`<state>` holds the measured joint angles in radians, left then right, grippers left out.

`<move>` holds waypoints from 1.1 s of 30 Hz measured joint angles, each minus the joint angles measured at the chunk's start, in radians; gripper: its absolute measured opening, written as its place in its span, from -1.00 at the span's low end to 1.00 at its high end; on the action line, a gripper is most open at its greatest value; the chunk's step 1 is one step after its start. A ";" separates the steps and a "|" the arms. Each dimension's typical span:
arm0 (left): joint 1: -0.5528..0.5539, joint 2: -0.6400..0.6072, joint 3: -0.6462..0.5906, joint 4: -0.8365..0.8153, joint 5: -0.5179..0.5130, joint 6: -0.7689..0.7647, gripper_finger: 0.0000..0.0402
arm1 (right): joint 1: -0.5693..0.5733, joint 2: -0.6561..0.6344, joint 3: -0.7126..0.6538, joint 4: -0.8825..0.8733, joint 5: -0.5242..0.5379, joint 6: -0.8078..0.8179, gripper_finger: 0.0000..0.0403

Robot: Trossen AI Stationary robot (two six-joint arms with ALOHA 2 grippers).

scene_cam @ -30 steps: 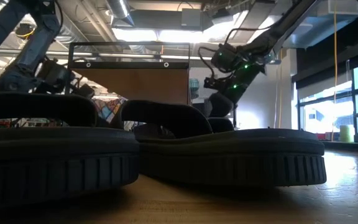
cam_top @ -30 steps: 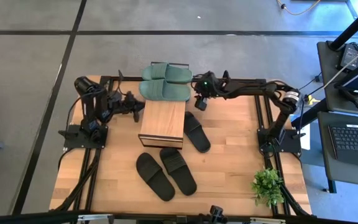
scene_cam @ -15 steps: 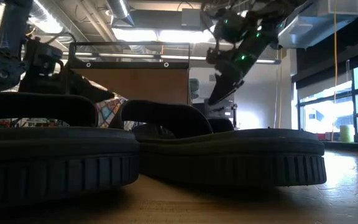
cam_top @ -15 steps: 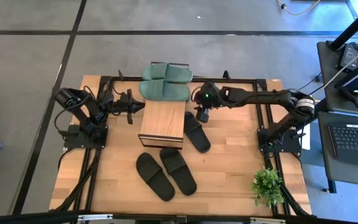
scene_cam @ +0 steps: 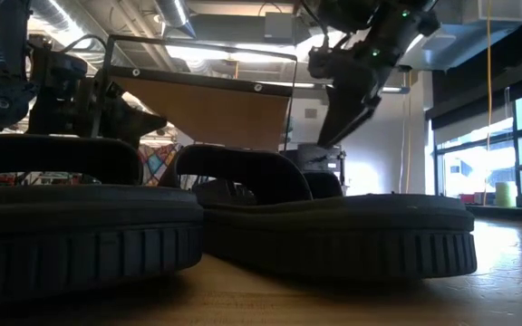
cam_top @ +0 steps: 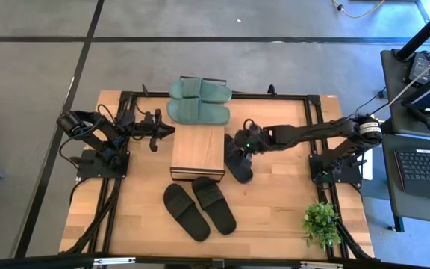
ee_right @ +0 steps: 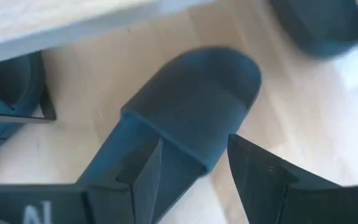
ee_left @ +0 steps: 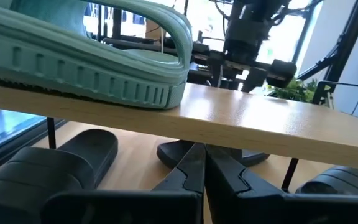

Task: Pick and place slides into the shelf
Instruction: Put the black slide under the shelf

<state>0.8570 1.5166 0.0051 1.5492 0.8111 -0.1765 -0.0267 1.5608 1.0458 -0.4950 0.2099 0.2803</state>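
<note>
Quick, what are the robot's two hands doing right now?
Left gripper: shut, holding nothing, at the shelf.
Right gripper: open over a black slide.

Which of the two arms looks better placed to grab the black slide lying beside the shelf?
The right one, probably. Its right gripper hangs directly over that black slide, open fingers either side of its strap in the wrist view. The left gripper is shut at the far side of the shelf.

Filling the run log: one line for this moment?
right gripper: open over matte black rubber slide | left gripper: at wood-topped metal shelf
</note>
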 joint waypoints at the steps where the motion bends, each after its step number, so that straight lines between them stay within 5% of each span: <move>1: 0.000 0.000 0.000 -0.006 0.000 0.000 -1.00 | 0.013 0.000 0.000 -0.016 0.008 0.032 -0.08; 17: 0.005 -0.002 0.000 -0.121 0.002 0.002 -1.00 | 0.115 0.000 -0.001 0.048 0.019 0.086 -0.08; 33: 0.121 -0.002 0.000 -0.247 0.044 -0.058 -1.00 | 0.128 0.000 -0.001 0.065 0.018 0.078 -0.08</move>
<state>0.9785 1.5146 0.0051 1.3025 0.8555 -0.2340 0.1013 1.5612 1.0451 -0.4304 0.2283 0.3587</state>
